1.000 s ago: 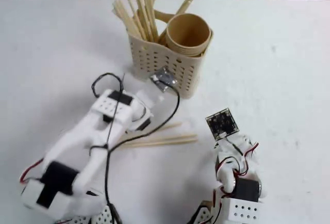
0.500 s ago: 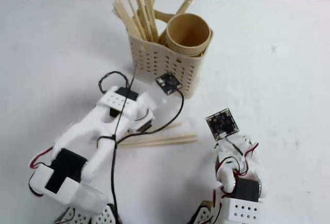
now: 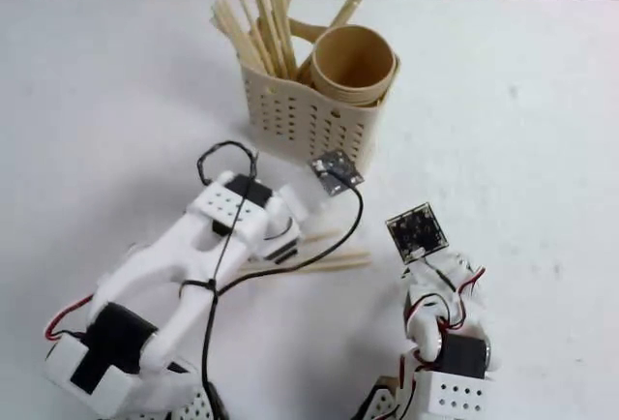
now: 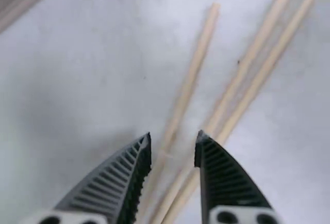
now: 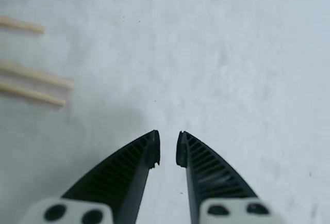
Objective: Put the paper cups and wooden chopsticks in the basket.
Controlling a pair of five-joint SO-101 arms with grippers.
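Chopsticks (image 3: 334, 261) lie loose on the white surface (image 3: 522, 101). They are three thin, pale wooden sticks in front of the basket (image 3: 300, 125) but apart from its wall, and they sit between the two arms. Two lie side by side, nearly touching. The third lies just beside them at a slight angle.

The left arm (image 3: 164, 275) stretches diagonally from the near left corner, with its wrist bent down over the sticks' left ends. Its claw (image 4: 172, 144) is open, the dark ribbed jaws parted by a modest gap. The single stick runs up between them, and the pair slants in close by one jaw's tip. I cannot tell whether either jaw touches wood.

The right arm (image 3: 440, 333) sits folded at the near edge, just right of the sticks' ends. Its claw (image 5: 168, 149) points down at bare surface. Its jaws are all but closed, with a sliver between the tips, and hold nothing. The sticks' ends lie off to one side of it, apart.

The basket stands upright toward the far side, and the surface's far edge runs behind it. It is cream plastic and box-shaped, with walls pierced by rows of small holes. In its right part sits a nested stack of tan paper cups (image 3: 350, 62), round rims upward. In its left part a bundle (image 3: 261, 23) of more sticks stands leaning, fanned out above the rim.
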